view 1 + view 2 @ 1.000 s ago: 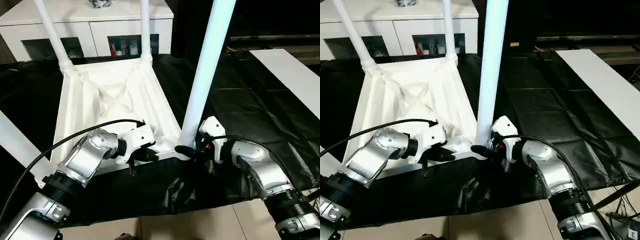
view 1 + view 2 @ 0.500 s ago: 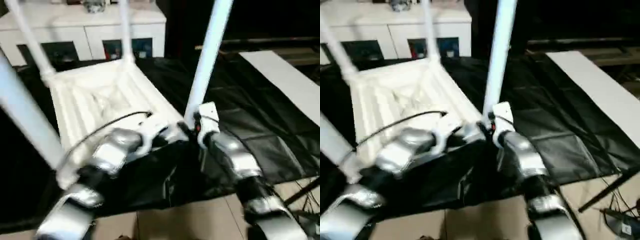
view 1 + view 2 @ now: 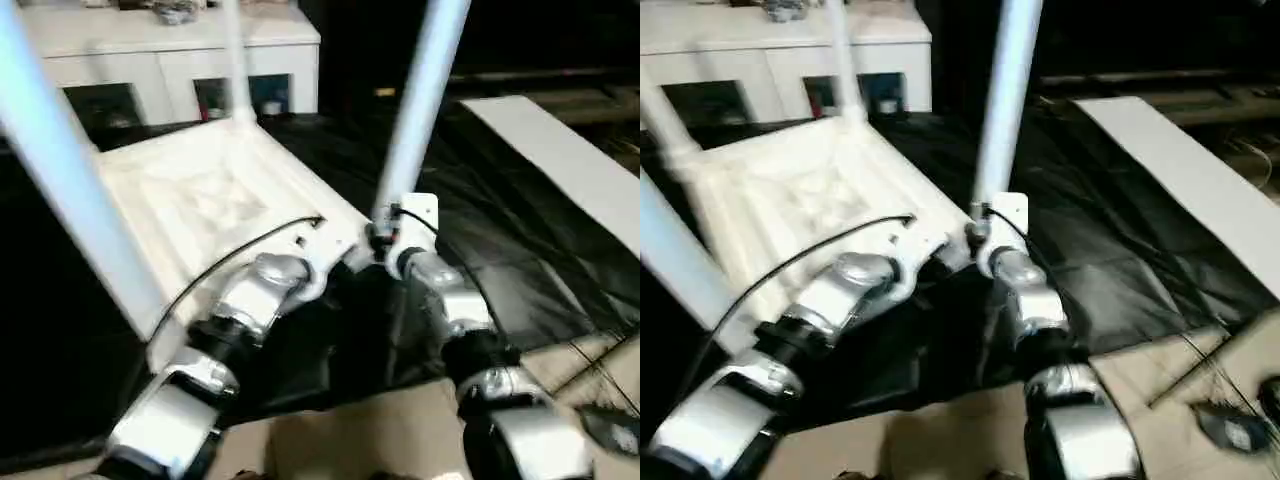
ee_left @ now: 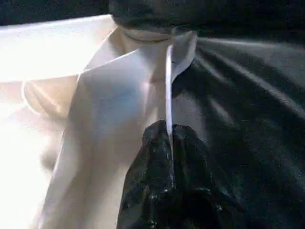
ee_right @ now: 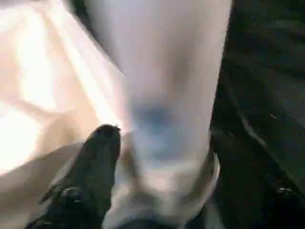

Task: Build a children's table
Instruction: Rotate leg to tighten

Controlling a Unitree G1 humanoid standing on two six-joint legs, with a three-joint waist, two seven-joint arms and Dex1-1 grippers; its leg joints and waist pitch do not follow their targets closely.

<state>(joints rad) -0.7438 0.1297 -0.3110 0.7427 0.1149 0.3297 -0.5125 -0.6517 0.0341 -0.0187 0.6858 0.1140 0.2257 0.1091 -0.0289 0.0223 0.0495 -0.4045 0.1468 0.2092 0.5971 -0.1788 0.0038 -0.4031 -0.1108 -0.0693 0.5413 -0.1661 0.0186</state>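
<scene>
Basically left gripper (image 4: 169,143) clenched on thin edge rib of upturned tabletop (image 3: 200,200) at its near corner; right gripper (image 5: 157,157) fingers straddle the base of the near leg (image 3: 415,110) in its corner socket, firm grip unclear. Both forearms reach forward side by side. Tabletop lies on black sheet (image 3: 500,250), white cabinet (image 3: 170,50) behind, no readable writing

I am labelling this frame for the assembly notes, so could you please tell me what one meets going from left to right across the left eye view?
Near left table leg → left gripper, shut on the tabletop rim → right gripper at the base of the upright leg → white board on the black sheet.
</scene>
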